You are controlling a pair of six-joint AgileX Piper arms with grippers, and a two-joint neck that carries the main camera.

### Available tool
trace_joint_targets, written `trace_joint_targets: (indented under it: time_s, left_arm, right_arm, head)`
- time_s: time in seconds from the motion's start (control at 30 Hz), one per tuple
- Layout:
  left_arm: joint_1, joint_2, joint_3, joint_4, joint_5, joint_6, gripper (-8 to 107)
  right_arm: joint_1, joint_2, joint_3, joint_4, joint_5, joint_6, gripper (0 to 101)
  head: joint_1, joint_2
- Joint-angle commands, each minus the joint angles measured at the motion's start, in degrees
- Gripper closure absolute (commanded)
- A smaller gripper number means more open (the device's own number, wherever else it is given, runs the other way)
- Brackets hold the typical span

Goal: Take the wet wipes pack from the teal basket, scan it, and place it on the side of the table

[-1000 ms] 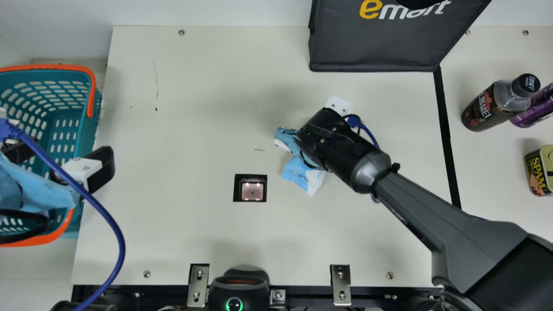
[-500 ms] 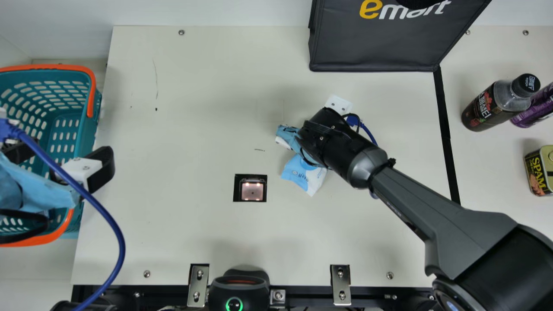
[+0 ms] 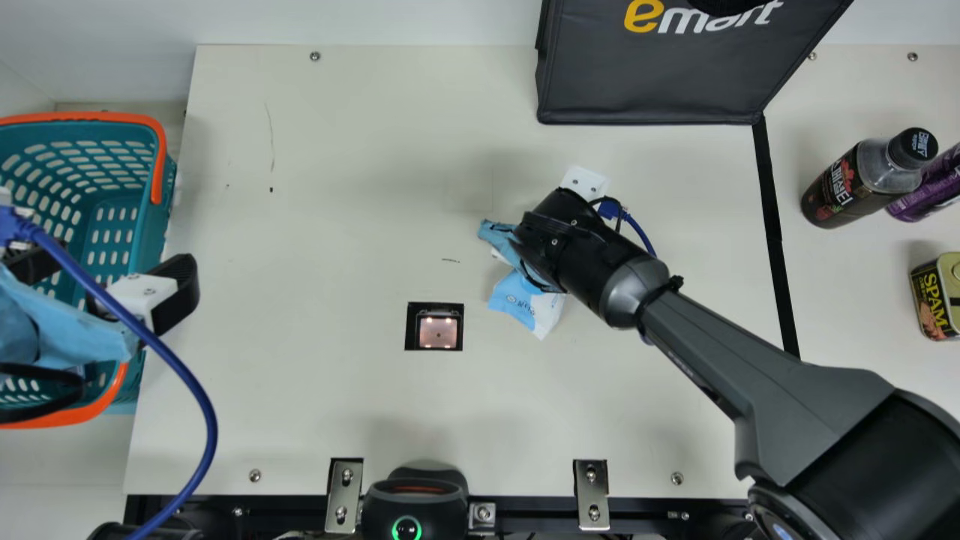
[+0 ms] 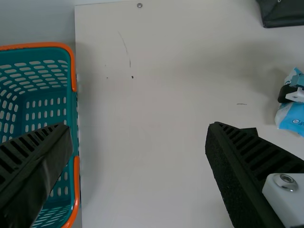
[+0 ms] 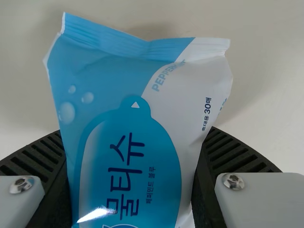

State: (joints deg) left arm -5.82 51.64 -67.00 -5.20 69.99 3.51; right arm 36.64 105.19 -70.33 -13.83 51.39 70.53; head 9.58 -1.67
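Note:
My left gripper (image 3: 105, 279) hangs over the right edge of the teal basket (image 3: 154, 232). It is open in the left wrist view, where nothing stands between the two fingertips of the gripper (image 4: 137, 128). The blue and white wet wipes pack (image 3: 534, 309) is right of the square scanner window (image 3: 438, 332), partly covered by my right gripper (image 3: 586, 182). Ribbed fingers press both sides of the wet wipes pack (image 5: 123, 109) in the right wrist view, the gripper (image 5: 136, 133) being shut on it. At that view's right edge, the left wrist camera catches the pack (image 4: 292, 118) too.
A black bag (image 3: 652, 82) stands at the back. Beyond the black strip on the right are a dark bottle (image 3: 844, 191), a purple item (image 3: 930, 187) and a can (image 3: 937, 300). A device with a green ring (image 3: 407, 517) sits at the front edge.
My right gripper has shifted and turned slightly, its forearm swinging a little to the left and down in the main view. The pack has barely moved, and the left arm has kept still.

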Motion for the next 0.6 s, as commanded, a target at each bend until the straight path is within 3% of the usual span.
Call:
trace_joint_targets:
  time_s: [0.0,0.57]
  left_arm:
    - [0.00,0.00,0.00,0.00,0.00,0.00,9]
    - [0.00,0.00,0.00,0.00,0.00,0.00,9]
  right_arm:
    - [0.09,0.11,-0.03,0.02,0.05,-0.19,101]
    - [1.14,-1.49,-3.92,-1.13,3.99,-2.59,101]
  head:
    - [-1.66,0.09]
    - [-1.66,0.09]
